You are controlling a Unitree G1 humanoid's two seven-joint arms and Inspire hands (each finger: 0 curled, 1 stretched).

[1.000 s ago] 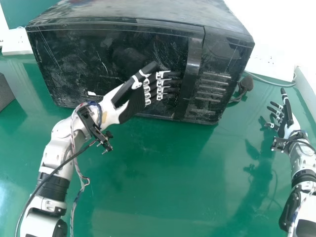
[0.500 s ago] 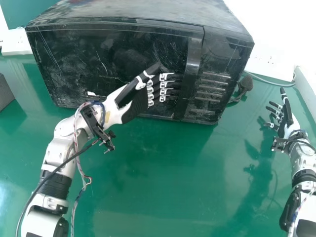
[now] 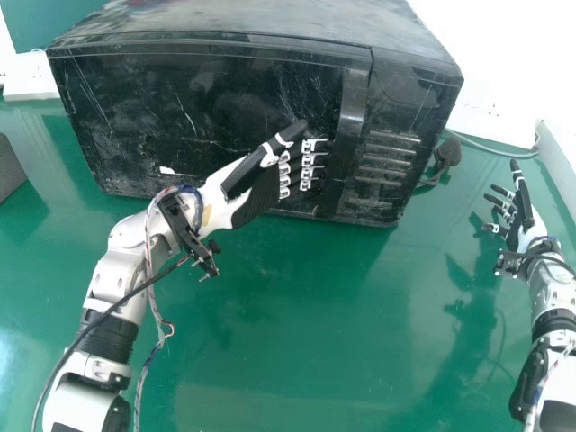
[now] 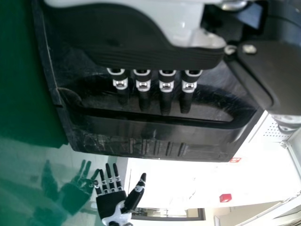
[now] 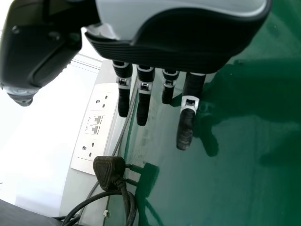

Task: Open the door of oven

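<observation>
Handle-engagement step: black-and-white left hand (image 3: 255,196), fingers straight, holding nothing, beside glossy black vertical handle (image 3: 353,112). Black oven door (image 3: 216,94) closed. Next, hook handle; pull.

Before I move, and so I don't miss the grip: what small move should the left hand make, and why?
The left hand should probably tuck its fingertips behind the door handle: its straight fingers point at the handle's edge, and the oven door is shut.
</observation>
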